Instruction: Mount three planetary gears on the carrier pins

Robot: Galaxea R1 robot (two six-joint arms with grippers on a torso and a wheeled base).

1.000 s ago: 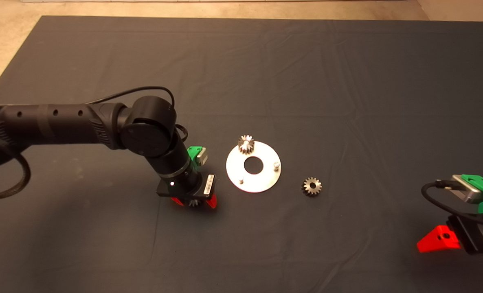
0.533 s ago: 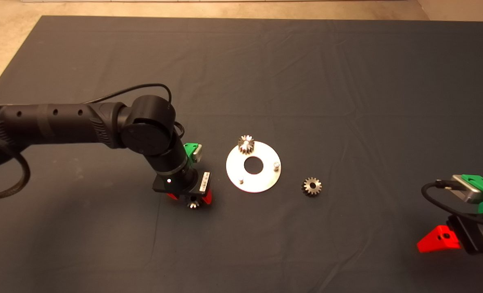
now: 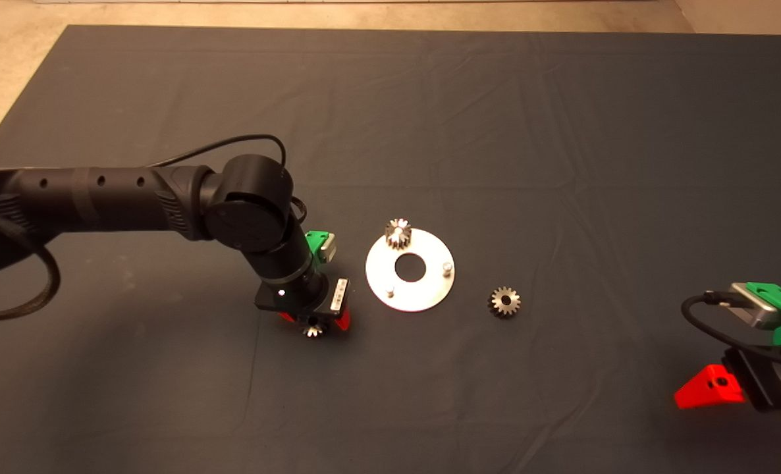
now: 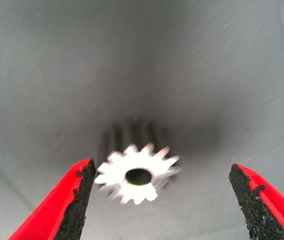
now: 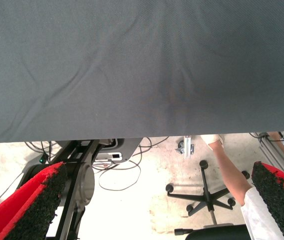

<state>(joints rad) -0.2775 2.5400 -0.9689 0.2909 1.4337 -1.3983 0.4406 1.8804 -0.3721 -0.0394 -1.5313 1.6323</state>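
Dark mat [image 3: 430, 118] fills the frame; at its centre you see the shiny disc [image 3: 430, 289], one planetary gear [image 3: 398, 234] seated on its upper pin, two carrier pins [image 3: 447, 266] bare, and a second gear [image 3: 504, 301] lying flat just right of the disc. Left of the disc, your left gripper [image 3: 313, 324] points down with its fingers [image 4: 77, 200] spread wide around a third gear [image 4: 138, 176], one pad beside its teeth and the other well apart. Your right gripper [image 3: 710, 387] waits open at the lower right edge, its wrist view showing a chair base [image 5: 206, 195] and a person's leg [image 5: 229, 175] beyond the mat.
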